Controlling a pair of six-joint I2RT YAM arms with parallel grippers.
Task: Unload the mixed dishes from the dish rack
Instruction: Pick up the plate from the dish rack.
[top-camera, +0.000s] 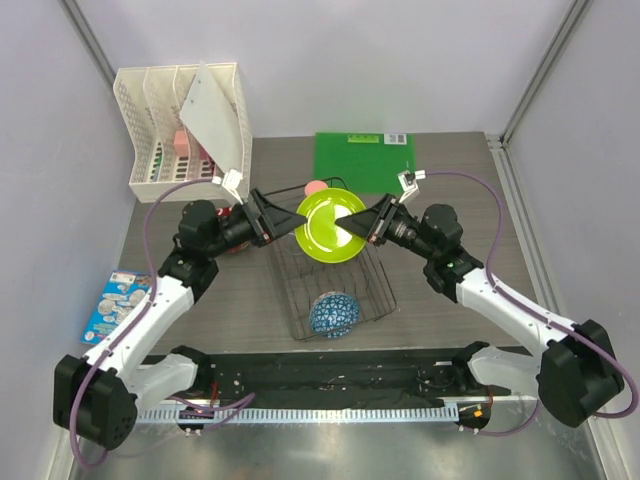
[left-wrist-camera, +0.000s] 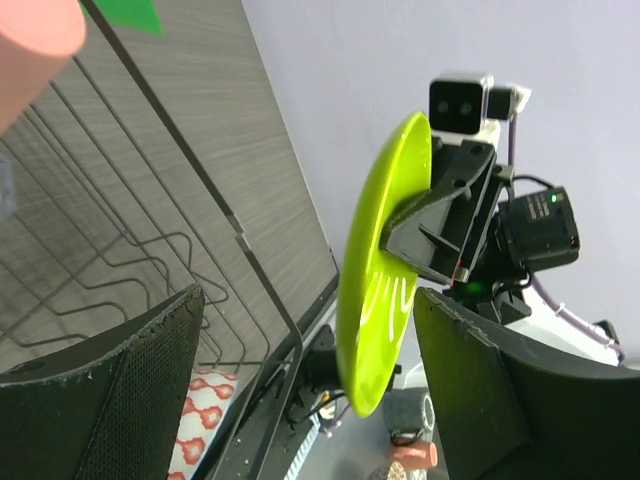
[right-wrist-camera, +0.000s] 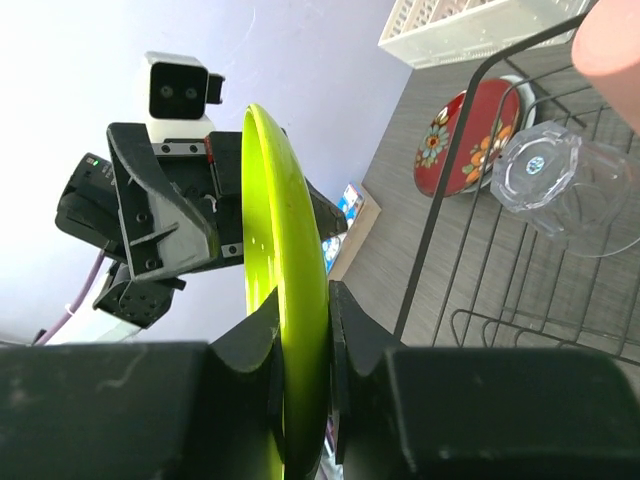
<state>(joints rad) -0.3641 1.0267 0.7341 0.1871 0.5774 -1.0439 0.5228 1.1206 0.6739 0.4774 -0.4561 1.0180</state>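
Observation:
My right gripper (top-camera: 358, 226) (right-wrist-camera: 300, 310) is shut on the rim of the yellow-green plate (top-camera: 328, 226) (right-wrist-camera: 285, 260) and holds it roughly flat above the dish rack (top-camera: 372, 272). My left gripper (top-camera: 290, 222) (left-wrist-camera: 308, 300) is open, its fingers (left-wrist-camera: 150, 380) either side of the plate's (left-wrist-camera: 385, 270) opposite edge without touching it. The blue-and-white bowl (top-camera: 334, 313) lies at the rack's near end. The clear tumbler (right-wrist-camera: 545, 180) lies in the rack (right-wrist-camera: 440, 210). The pink cup (top-camera: 316, 187) (right-wrist-camera: 610, 50) sits at its far end. The dark red plate (right-wrist-camera: 470, 140) lies on the table beside the rack.
A white lattice organizer (top-camera: 160, 120) stands at the back left with a white flat piece (top-camera: 215, 120) leaning on it. A green board (top-camera: 364, 155) lies behind the rack. A blue patterned card (top-camera: 122, 300) lies at the left table edge.

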